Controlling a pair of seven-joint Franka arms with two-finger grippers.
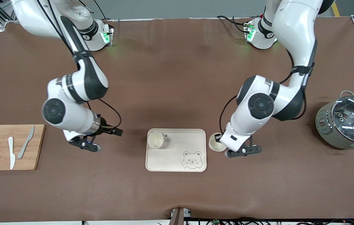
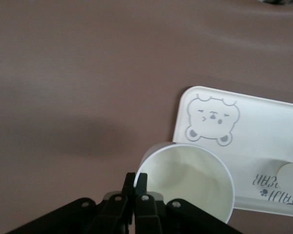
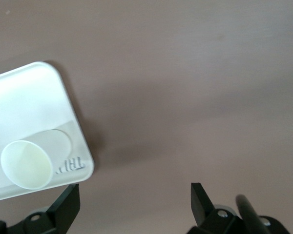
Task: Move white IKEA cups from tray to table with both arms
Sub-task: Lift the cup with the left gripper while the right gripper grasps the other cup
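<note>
Pinching one cup's point(image 1: 216, 142) rim, left gripper point(image 2: 135, 187) holds it off the tray point(image 1: 195, 137); second cup point(image 1: 155, 140) remains there; right gripper point(image 3: 134, 197) spread.

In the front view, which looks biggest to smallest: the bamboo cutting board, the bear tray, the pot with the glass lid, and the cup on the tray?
1. Bamboo cutting board and tray: too alike in size to rank.
2. Pot, somewhat smaller.
3. Cup on the tray, by far the smallest.
</note>
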